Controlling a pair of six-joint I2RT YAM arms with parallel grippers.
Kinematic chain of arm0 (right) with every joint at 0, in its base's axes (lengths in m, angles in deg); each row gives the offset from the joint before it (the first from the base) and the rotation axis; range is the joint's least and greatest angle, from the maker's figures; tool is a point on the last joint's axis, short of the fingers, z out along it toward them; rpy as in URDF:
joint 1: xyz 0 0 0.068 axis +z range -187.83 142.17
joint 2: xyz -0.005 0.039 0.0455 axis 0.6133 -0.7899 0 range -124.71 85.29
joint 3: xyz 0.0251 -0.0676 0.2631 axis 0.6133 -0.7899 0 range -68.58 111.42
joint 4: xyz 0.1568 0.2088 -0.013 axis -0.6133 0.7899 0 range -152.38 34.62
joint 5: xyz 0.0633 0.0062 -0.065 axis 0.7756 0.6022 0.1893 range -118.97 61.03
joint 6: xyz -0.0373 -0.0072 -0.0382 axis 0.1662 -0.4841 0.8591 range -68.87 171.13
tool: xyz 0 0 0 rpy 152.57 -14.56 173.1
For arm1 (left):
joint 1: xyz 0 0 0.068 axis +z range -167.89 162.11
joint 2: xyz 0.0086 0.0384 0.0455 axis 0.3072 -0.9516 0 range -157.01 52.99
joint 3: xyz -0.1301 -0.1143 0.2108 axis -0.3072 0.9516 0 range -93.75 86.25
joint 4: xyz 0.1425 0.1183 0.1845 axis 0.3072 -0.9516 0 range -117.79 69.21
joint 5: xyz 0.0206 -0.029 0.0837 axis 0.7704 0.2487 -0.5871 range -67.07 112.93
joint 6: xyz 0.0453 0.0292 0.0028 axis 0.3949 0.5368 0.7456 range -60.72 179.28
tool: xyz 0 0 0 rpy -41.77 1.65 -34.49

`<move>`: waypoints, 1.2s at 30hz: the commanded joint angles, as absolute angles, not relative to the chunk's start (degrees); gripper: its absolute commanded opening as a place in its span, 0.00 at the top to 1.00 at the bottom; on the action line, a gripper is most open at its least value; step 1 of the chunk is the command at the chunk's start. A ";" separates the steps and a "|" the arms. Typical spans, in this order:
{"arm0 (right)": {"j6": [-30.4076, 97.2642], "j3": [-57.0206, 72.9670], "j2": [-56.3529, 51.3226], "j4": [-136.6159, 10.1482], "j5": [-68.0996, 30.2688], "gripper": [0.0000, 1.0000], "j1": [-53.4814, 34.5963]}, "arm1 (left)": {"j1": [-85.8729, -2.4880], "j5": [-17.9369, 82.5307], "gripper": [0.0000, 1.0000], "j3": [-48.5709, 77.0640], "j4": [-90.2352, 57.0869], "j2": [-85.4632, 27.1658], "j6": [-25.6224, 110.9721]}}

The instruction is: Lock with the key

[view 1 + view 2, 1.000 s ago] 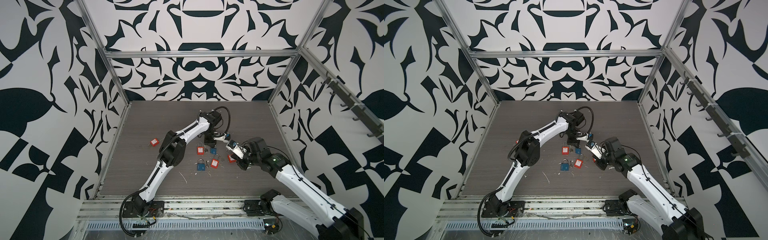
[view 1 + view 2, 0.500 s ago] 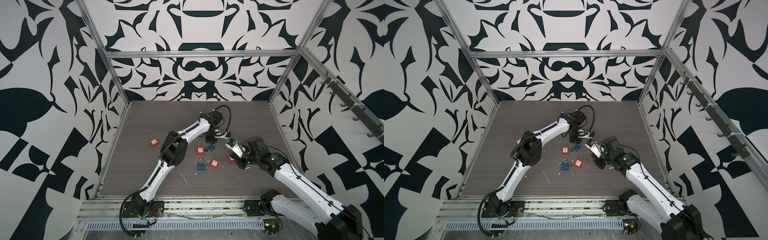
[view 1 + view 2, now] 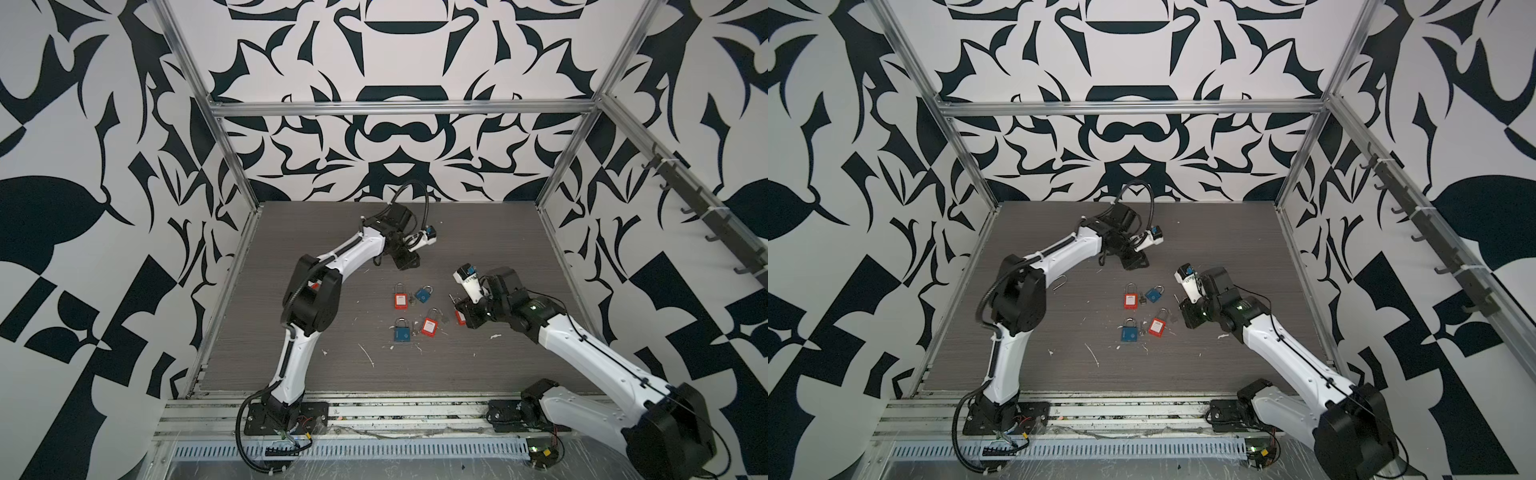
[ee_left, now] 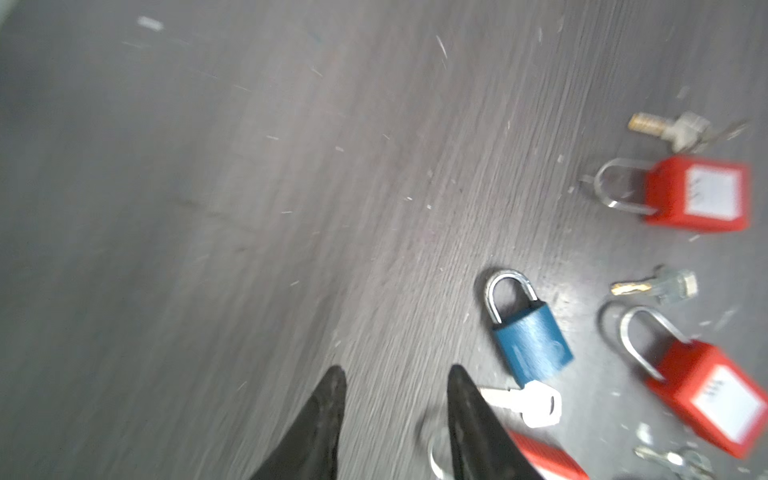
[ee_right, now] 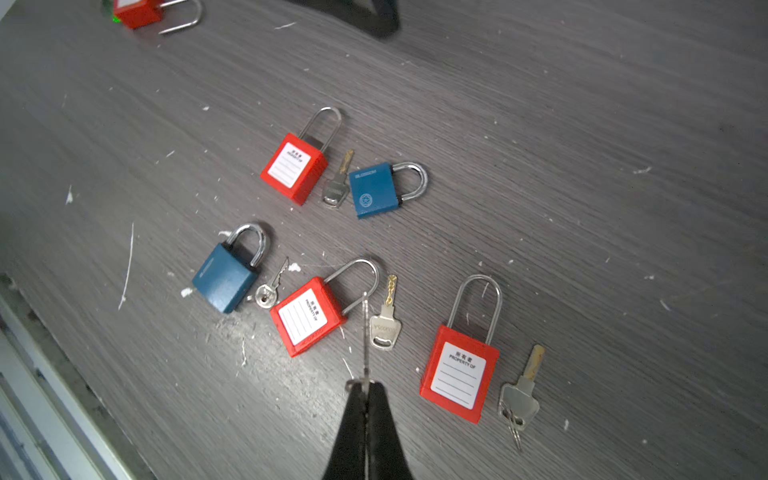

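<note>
Left fingers (image 4: 324,424) apart, right fingers (image 5: 353,424) pinched shut

Silver key (image 5: 365,328) edge-on, aloft — blue padlock (image 5: 376,191) flat, shackle closed.

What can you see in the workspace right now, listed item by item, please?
red padlocks: four, red with white labels, three in the middle cluster, one apart farther left.
blue padlocks: two, blue, within the cluster.
loose keys: four spots, silver, each beside a padlock.
held key: one, silver, seen edge-on, pinched over the cluster.
table: one, dark grey wood grain, flecked with white scraps.
walls: three, black-and-white pattern, enclosing the table.
left fingers: two, black, apart and empty, above bare table.
right fingers: two, black, closed on the held key.
</note>
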State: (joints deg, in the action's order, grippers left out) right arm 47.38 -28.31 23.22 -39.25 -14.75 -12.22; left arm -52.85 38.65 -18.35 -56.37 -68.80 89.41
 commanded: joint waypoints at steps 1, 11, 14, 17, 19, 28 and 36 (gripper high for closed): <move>29.26 -22.96 17.90 -41.92 -21.10 1.00 -10.21 | -52.20 43.31 0.54 -11.05 -47.89 -62.47 81.51; 12.01 -14.40 1.45 -47.49 -28.58 1.00 -7.16 | -51.33 35.98 0.58 -8.14 -53.40 -61.05 63.67; 8.54 -14.29 -1.64 -48.56 -28.97 1.00 -7.20 | -50.11 35.92 0.57 -3.37 -49.74 -57.57 59.87; 6.90 -14.98 -4.16 -50.98 -28.89 1.00 -7.16 | -49.42 37.80 0.56 0.46 -47.34 -54.83 58.36; 5.99 -14.88 -6.02 -51.17 -28.90 1.00 -7.18 | -49.41 37.21 0.56 0.62 -48.59 -54.75 57.86; 4.01 -13.50 -11.82 -51.43 -28.81 1.00 -6.62 | -49.43 36.78 0.57 1.59 -52.78 -54.27 57.03; 9.09 -10.00 -16.82 -49.35 -28.54 1.00 -6.55 | -49.44 35.66 0.57 4.55 -52.96 -52.39 56.70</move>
